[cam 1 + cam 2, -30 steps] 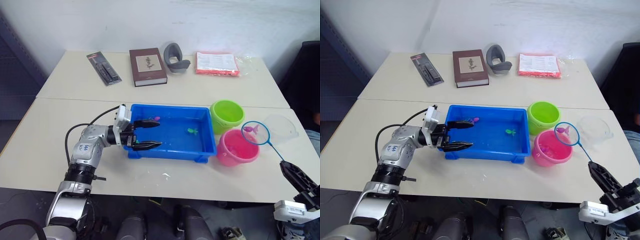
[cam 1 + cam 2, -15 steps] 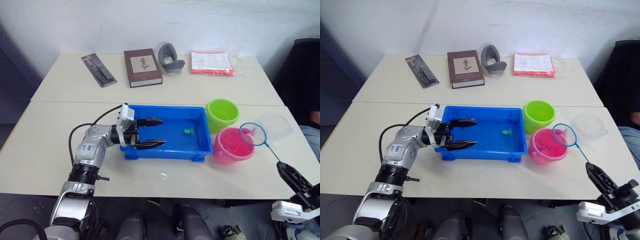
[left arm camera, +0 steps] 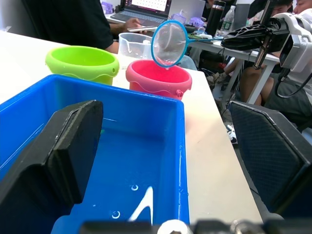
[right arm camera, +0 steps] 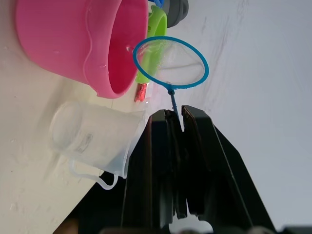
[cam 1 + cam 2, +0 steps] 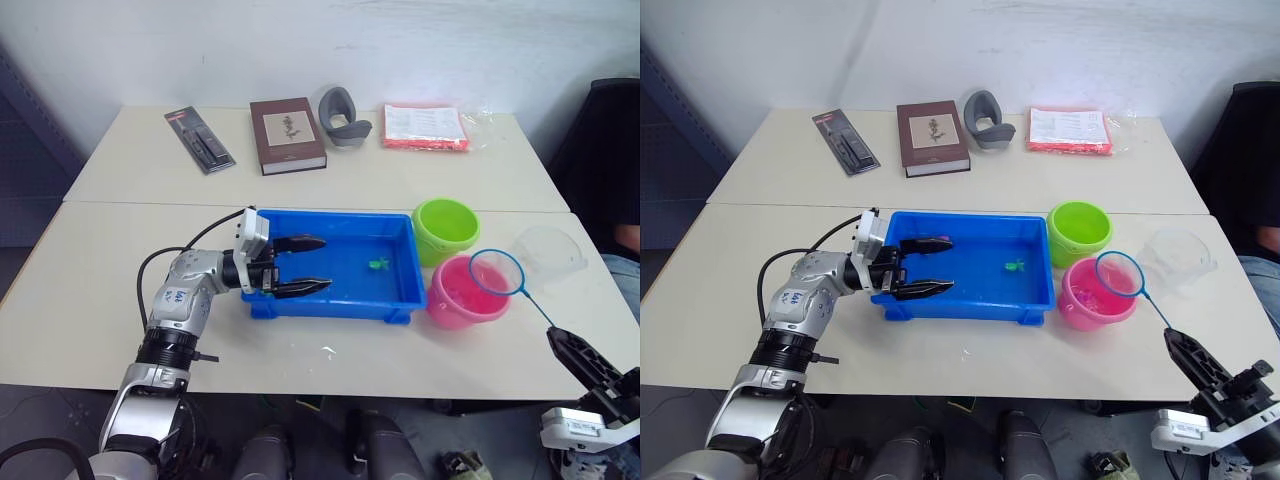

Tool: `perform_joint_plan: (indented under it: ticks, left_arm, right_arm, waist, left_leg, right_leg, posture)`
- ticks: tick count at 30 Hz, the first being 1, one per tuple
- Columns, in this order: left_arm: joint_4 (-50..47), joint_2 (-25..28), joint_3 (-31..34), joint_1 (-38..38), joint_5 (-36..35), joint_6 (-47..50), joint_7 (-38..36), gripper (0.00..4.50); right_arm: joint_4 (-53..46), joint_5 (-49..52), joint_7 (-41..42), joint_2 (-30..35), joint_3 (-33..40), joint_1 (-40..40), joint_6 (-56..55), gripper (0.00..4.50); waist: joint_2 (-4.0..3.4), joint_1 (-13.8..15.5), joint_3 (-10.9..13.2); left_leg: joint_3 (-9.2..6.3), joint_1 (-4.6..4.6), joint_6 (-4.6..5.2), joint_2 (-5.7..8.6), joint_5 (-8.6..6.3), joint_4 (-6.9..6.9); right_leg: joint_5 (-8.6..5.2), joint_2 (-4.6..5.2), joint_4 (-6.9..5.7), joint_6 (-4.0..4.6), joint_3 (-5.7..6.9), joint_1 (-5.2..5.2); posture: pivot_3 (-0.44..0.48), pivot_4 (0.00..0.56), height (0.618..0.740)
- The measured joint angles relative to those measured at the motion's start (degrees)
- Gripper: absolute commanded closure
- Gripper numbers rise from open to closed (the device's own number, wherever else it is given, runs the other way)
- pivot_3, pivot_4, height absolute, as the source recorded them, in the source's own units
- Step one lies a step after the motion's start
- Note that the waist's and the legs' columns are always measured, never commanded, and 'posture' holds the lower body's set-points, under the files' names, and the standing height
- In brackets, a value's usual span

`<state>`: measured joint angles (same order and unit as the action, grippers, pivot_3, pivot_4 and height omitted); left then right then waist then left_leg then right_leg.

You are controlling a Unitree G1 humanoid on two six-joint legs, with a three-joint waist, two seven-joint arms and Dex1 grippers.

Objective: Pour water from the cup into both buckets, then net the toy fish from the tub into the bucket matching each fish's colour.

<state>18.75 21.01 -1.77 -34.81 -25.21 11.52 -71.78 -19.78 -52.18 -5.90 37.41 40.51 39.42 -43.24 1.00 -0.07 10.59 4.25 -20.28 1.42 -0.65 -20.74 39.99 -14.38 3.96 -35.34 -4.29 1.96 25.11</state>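
Above the pink bucket (image 5: 463,293) hangs the net (image 5: 496,273), its handle pinched in the right tool (image 4: 176,127).

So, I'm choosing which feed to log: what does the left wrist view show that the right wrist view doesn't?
Left wrist view's own: the blue tub holding water, the open left claw, seated people behind. Right wrist view's own: the cup's side handle, a red packet. Shared: pink bucket, green bucket, clear cup, and the right claw shut on the net.
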Motion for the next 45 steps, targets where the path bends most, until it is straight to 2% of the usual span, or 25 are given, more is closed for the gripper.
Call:
perform_joint_plan:
  ticks: [2, 4, 7, 10, 12, 14, 15, 17, 21, 25, 30, 34, 41, 45]
  left_arm:
    - [-0.01, 0.0, 0.01, 0.0, 0.0, 0.0, 0.02, 0.06]
    - [-0.02, 0.22, 0.14, 0.03, 0.0, -0.01, 0.03, 0.06]
    - [-0.09, 1.25, 0.58, 0.31, 0.02, -0.17, 0.2, 0.06]
    - [-0.46, 3.53, 1.64, 1.76, -0.02, -0.19, 0.43, 0.06]
    - [-0.49, 4.48, 1.99, 2.59, -0.04, -0.14, 0.61, 0.06]
    - [-2.07, 6.39, 4.16, 4.93, -0.31, 0.35, 1.87, 0.06]
    - [-2.84, 6.92, 4.68, 5.49, -0.41, 0.57, 2.38, 0.06]
    - [-4.96, 9.71, 7.61, 8.64, -1.42, 1.47, 3.53, 0.06]
    - [-5.25, 14.08, 12.66, 13.06, -1.81, 1.65, 4.7, 0.06]
    - [-5.28, 14.87, 14.75, 14.81, -1.88, 1.54, 5.88, 0.06]
    - [-7.12, 15.33, 15.27, 15.43, -1.94, 1.63, 6.81, 0.06]
    - [-8.83, 15.48, 15.2, 15.36, -2.01, 2.43, 7.66, 0.06]
    - [-9.52, 15.97, 15.14, 15.14, -2.06, 4.56, 8.56, 0.06]
    - [-9.99, 16.11, 14.46, 14.67, -1.98, 5.19, 9.12, 0.06]
  right_arm:
    - [0.16, 2.36, 0.49, -0.09, -0.04, -0.01, 0.78, 4.5]
    - [-0.01, 10.19, 3.08, 0.08, -1.15, -0.34, 1.8, 4.5]
    - [-3.99, 30.82, 12.97, 2.75, -11.1, -1.95, 7.07, 4.5]
    - [-10.12, 52.42, 22.51, 4.92, -21.66, -7.33, 17.25, 4.5]
    - [-13.14, 60.86, 25.47, 5.0, -25.35, -9.65, 23.03, 4.5]
    - [-17.02, 73.76, 30.06, 6.97, -32.61, -16.82, 36.37, 4.5]
    - [-17.62, 76.42, 31.02, 7.19, -34.44, -19.08, 39.93, 4.5]
    - [-17.09, 81.23, 31.82, 6.78, -38.2, -28.51, 48.8, 4.5]
    - [-13.51, 84.88, 31.94, 6.62, -41.02, -38.92, 62.72, 4.5]
    - [-9.11, 86.16, 31.23, 5.25, -46.08, -50.11, 77.73, 4.5]
    - [-3.6, 83.47, 31.27, 3.23, -51.37, -63.05, 87.51, 4.5]
    - [2.0, 80.45, 31.86, -0.18, -54.81, -70.27, 92.08, 4.5]
    - [9.58, 72.59, 35.37, -3.63, -61.79, -76.22, 92.0, 4.5]
    - [13.76, 69.24, 35.74, -7.79, -62.66, -78.71, 90.14, 4.5]
  waist:
    - [0.0, -0.01, 0.0]
    - [0.0, -0.03, 0.0]
    - [0.03, -0.53, 0.02]
    - [0.03, -1.27, 0.02]
    - [0.03, -1.26, 0.02]
    - [0.07, -1.39, 0.04]
    - [0.07, -1.28, 0.04]
    - [0.08, -1.63, 0.04]
    - [0.06, -0.87, 0.05]
    - [0.06, 0.31, 0.05]
    - [0.06, -0.1, 0.05]
    - [0.06, -0.18, 0.05]
    - [0.06, -0.28, 0.05]
    - [0.06, -0.35, 0.05]
  left_leg:
    - [0.0, 0.0, 0.0, 0.0, 0.0, 0.0]
    - [-0.01, 0.03, 0.0, -0.02, 0.0, 0.0]
    - [-0.03, 0.22, 0.23, -0.21, -0.16, 0.0]
    - [-0.15, 0.41, 0.22, -0.24, -0.16, -0.01]
    - [-0.25, 0.41, 0.21, -0.24, -0.16, -0.01]
    - [-0.38, 0.4, 0.17, -0.25, -0.17, 0.01]
    - [-0.42, 0.39, 0.17, -0.24, -0.18, 0.01]
    - [-0.49, 0.39, 0.08, -0.26, -0.19, 0.0]
    - [-0.82, 0.18, -0.14, -0.29, -0.15, -0.03]
    - [-0.79, -0.17, -0.36, -0.21, 0.0, 0.03]
    - [-0.75, -0.25, -0.28, -0.21, -0.05, 0.01]
    - [-0.73, -0.4, -0.44, -0.22, 0.04, -0.03]
    - [-0.69, -0.55, -0.42, -0.22, 0.04, -0.01]
    - [-0.72, -0.73, -0.43, -0.22, 0.06, 0.01]
  right_leg:
    - [0.0, 0.0, 0.0, 0.0, 0.0, 0.0]
    - [0.0, 0.01, 0.01, 0.0, 0.0, -0.03]
    - [0.0, 0.18, 0.05, 0.0, 0.0, -0.32]
    - [-0.03, 0.26, 0.0, 0.06, 0.15, -0.45]
    - [-0.08, 0.39, -0.05, 0.14, 0.33, -0.48]
    - [-0.11, 0.53, -0.07, 0.2, 0.53, -0.5]
    - [-0.12, 0.58, -0.07, 0.22, 0.58, -0.5]
    - [-0.16, 0.6, -0.08, 0.28, 0.62, -0.49]
    - [-0.29, 0.65, -0.12, 0.51, 0.95, -0.32]
    - [-0.28, 0.76, -0.25, 0.5, 0.97, 0.08]
    - [-0.28, 0.75, -0.25, 0.5, 0.95, 0.18]
    - [-0.28, 0.68, -0.29, 0.5, 0.97, 0.37]
    - [-0.24, 0.63, -0.37, 0.43, 1.0, 0.42]
    - [-0.23, 0.62, -0.38, 0.42, 1.04, 0.55]
  posture:
    - [0.0, 0.15, 0.74]
    - [0.0, 0.15, 0.74]
    - [0.0, 0.15, 0.74]
    - [0.0, 0.15, 0.74]
    - [0.0, 0.15, 0.74]
    - [0.0, 0.15, 0.74]
    - [0.0, 0.15, 0.74]
    - [0.0, 0.15, 0.74]
    - [0.0, 0.15, 0.74]
    - [0.0, 0.15, 0.74]
    - [0.0, 0.15, 0.74]
    - [0.0, 0.15, 0.74]
    - [0.0, 0.15, 0.74]
    - [0.0, 0.15, 0.74]
